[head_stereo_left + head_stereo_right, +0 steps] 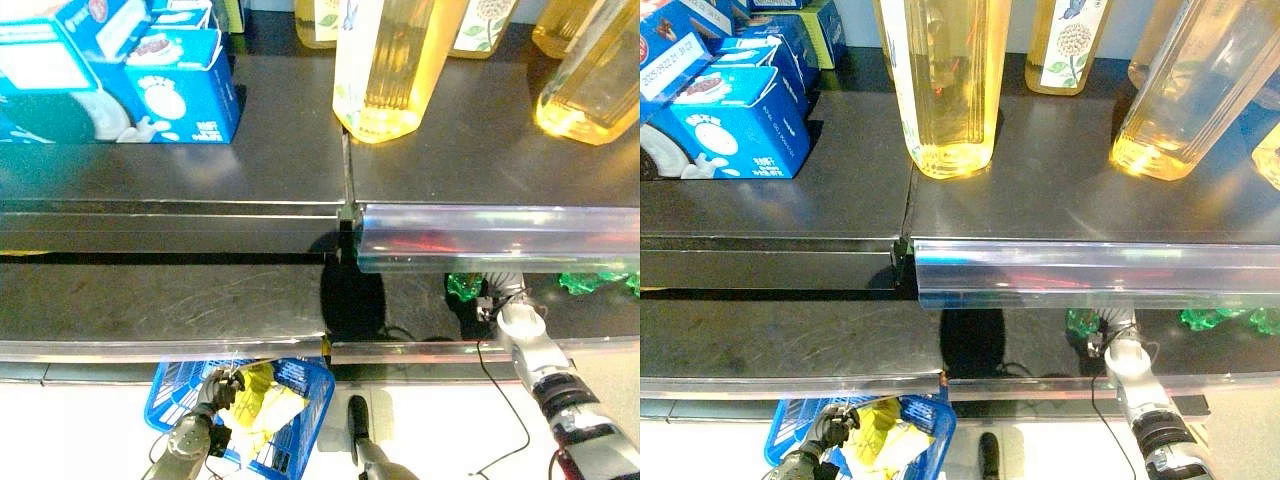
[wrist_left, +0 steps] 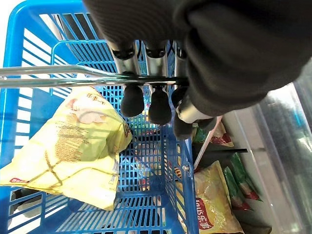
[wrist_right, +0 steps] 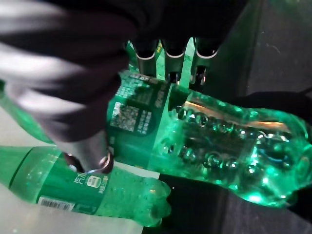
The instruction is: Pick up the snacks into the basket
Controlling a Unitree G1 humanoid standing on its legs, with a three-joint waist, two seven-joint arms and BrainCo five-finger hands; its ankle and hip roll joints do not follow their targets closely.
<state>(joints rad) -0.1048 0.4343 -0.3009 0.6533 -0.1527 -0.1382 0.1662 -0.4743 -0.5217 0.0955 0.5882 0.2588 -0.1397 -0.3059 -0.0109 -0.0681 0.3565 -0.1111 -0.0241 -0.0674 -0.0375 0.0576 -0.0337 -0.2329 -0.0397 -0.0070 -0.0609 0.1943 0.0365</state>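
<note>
The shelf (image 1: 200, 160) is a dark metal rack with two boards, each edged by a clear plastic rail. On its upper board, blue cartons (image 1: 120, 75) stand at the left end and tall bottles of yellow liquid (image 1: 390, 60) stand from the middle to the right end. On the lower board of the shelf, far to the right and under the upper rail, stand green bottles (image 3: 214, 141) upright, one above the other in the right wrist view.

Below the front edge of the shelf, toward its left half, hangs a blue basket (image 2: 29, 53) with slatted plastic walls and a thin metal handle (image 2: 58, 75). Inside the basket lies a yellow snack bag (image 2: 68, 151), flat against the bottom and one wall. Just outside the basket wall, more snack bags (image 2: 214, 204) lie on a low board of the shelf, yellow and green ones side by side.

The left hand (image 2: 146, 97) has its fingers curled round the basket's metal handle, carrying it below the shelf. The right hand (image 3: 168, 61) reaches into the shelf's lower board, its fingers wrapped over the label of the larger green bottle and its thumb (image 3: 90, 156) pressed on the near side, pinching that bottle.
</note>
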